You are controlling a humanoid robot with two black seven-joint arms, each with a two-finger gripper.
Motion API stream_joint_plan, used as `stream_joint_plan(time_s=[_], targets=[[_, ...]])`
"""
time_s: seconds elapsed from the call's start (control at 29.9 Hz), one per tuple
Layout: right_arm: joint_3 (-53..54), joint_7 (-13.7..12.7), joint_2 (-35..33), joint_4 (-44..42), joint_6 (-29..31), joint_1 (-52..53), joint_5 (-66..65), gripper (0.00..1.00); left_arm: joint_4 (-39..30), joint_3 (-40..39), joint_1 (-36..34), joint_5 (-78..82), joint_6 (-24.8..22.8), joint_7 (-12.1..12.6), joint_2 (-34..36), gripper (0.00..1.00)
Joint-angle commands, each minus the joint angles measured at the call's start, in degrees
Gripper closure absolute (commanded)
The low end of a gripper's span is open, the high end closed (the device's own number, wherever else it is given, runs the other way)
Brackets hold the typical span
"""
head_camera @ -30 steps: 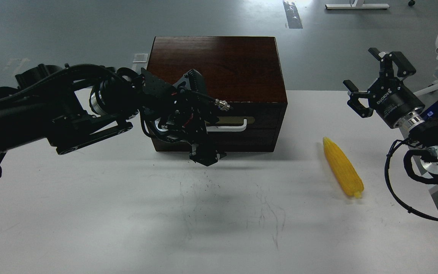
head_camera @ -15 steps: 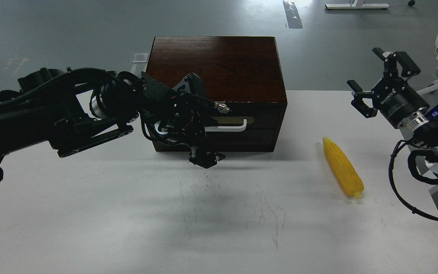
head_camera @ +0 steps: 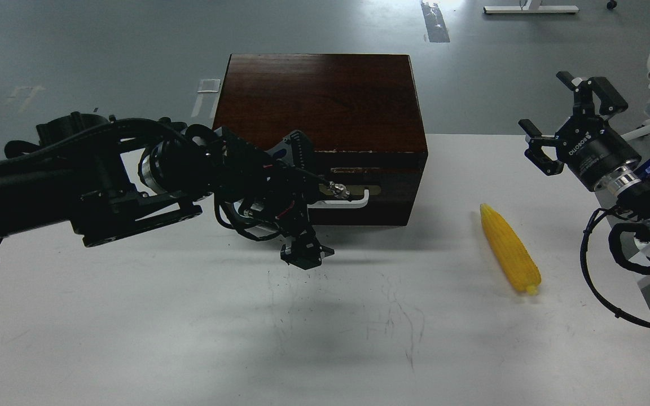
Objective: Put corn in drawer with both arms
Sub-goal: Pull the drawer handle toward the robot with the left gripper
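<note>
Drawer (head_camera: pixel 359 194) front now slightly out; left gripper (head_camera: pixel 306 255) lower, at handle (head_camera: pixel 341 198) — jaws indistinct, cannot tell. Right gripper (head_camera: pixel 563 125) raised, jaws apart, empty. Corn (head_camera: pixel 509 248) — on surface (head_camera: pixel 189 327), right of box (head_camera: pixel 318 107).

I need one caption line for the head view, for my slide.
Left claw at the white handle of the wooden box's drawer, opened a crack; right claw open above the table; corn lies untouched.

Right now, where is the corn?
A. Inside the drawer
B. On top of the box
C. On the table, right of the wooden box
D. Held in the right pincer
C: the corn lies on the white table, right of the wooden box, apart from the open right pincer.
</note>
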Motion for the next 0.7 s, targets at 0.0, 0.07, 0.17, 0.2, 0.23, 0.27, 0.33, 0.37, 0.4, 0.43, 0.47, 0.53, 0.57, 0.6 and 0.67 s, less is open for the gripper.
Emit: stream_joint_plan(time_s=[0.0, 0.07, 0.17, 0.2, 0.23, 0.27, 0.33, 0.37, 0.4, 0.43, 0.47, 0.53, 0.57, 0.6, 0.67], targets=[[-0.01, 0.0, -0.01, -0.01, 0.09, 0.0, 0.0, 0.0, -4.22, 0.01, -0.3, -0.28, 0.02, -0.05, 0.73, 0.01], [-0.01, 0.0, -0.1, -0.01, 0.0, 0.0, 0.0, 0.0, -5.45, 0.01, -0.3, -0.28, 0.02, -0.05, 1.17, 0.01], [-0.01, 0.0, -0.1, -0.01, 0.09, 0.0, 0.0, 0.0, -9.23, 0.09, -0.3, -0.28, 0.02, -0.05, 2.75, 0.01], [-0.01, 0.0, -0.1, 0.08, 0.09, 0.0, 0.0, 0.0, -10.46, 0.1, -0.3, -0.28, 0.02, -0.05, 3.63, 0.01], [-0.01, 0.0, -0.01, 0.08, 0.09, 0.0, 0.0, 0.0, -10.82, 0.01, -0.3, -0.2, 0.02, -0.05, 3.99, 0.01], [-0.01, 0.0, -0.1, -0.01, 0.09, 0.0, 0.0, 0.0, -11.43, 0.01, -0.3, -0.2, 0.02, -0.05, 4.34, 0.01], [-0.01, 0.0, -0.01, -0.01, 0.09, 0.0, 0.0, 0.0, -11.7, 0.01, -0.3, -0.2, 0.02, -0.05, 4.6, 0.01], [-0.01, 0.0, -0.01, 0.08, 0.09, 0.0, 0.0, 0.0, -11.79, 0.01, -0.39, -0.2, 0.02, -0.05, 4.78, 0.01], [-0.01, 0.0, -0.01, 0.08, 0.09, 0.0, 0.0, 0.0, -11.79, 0.01, -0.39, -0.2, 0.02, -0.05, 4.87, 0.01], [-0.01, 0.0, -0.01, 0.08, 0.09, 0.0, 0.0, 0.0, -11.79, 0.01, -0.39, -0.2, 0.02, -0.05, 4.87, 0.01], [-0.01, 0.0, -0.01, 0.08, 0.09, 0.0, 0.0, 0.0, -11.79, 0.01, -0.57, -0.2, 0.02, -0.05, 4.87, 0.01], [-0.01, 0.0, -0.01, -0.01, 0.09, 0.0, 0.0, 0.0, -11.7, 0.01, -1.01, -0.2, 0.02, -0.05, 4.78, 0.01], [-0.01, 0.0, -0.01, -0.01, 0.09, 0.0, 0.0, 0.0, -11.79, -0.08, -1.44, -0.28, 0.02, -0.05, 4.87, 0.01], [-0.01, 0.0, -0.1, -0.01, 0.09, 0.0, 0.0, 0.0, -11.79, -0.17, -1.62, -0.46, 0.02, -0.05, 4.87, 0.01], [-0.01, 0.0, -0.1, -0.01, 0.09, 0.0, 0.0, 0.0, -11.79, -1.13, -2.58, -3.42, 0.02, -0.05, 5.13, 0.01]])
